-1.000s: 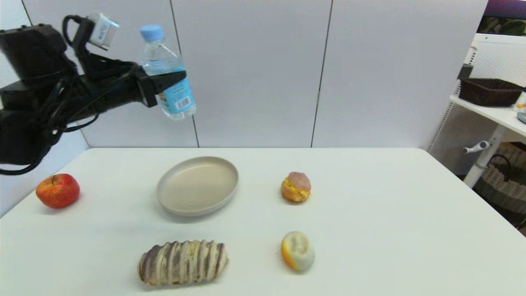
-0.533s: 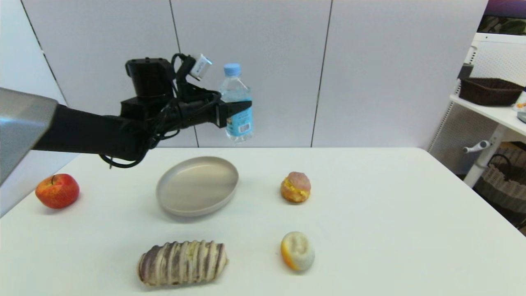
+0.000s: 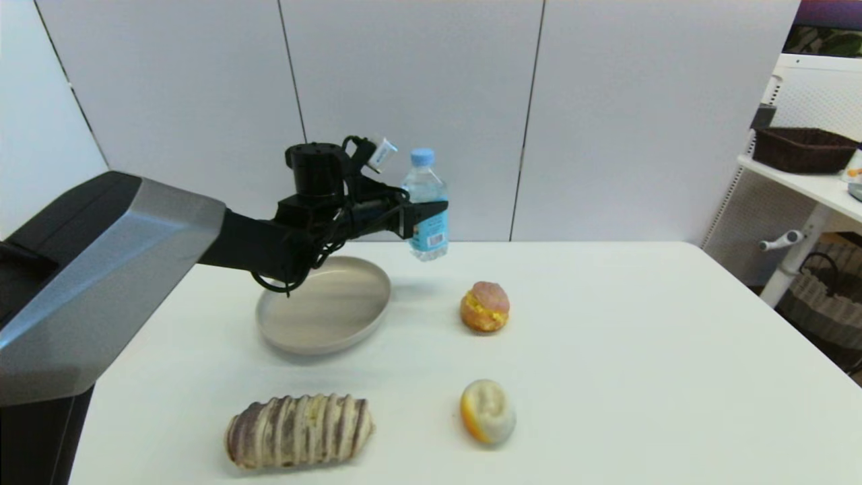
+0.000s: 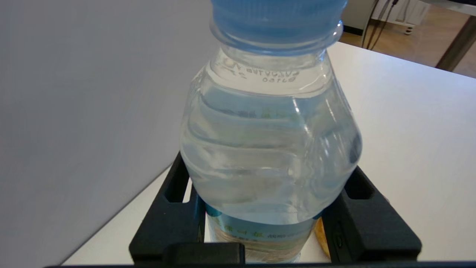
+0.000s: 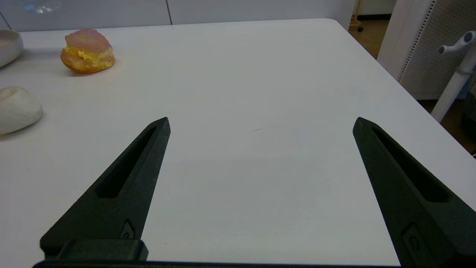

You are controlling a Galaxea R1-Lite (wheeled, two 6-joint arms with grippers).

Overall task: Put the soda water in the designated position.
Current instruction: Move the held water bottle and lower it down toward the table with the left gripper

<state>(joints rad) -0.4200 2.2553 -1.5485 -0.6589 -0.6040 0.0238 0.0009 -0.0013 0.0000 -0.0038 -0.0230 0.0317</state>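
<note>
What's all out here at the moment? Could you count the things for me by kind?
Bottles: 1, the soda water, held upright above the table in the left tool.
Plates: 1, the beige plate.
Food items: 4, striped bread loaf, cream puff, white-and-orange bun, red apple.
Total: 6

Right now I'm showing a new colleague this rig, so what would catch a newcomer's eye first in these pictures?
First, the soda water, held upright in the air by the left gripper over the table's far side, just beyond the beige plate. Next, the food on the white table: a striped bread loaf at the front, a cream puff and a white-and-orange bun toward the right. The right gripper hangs open over bare tabletop.
</note>
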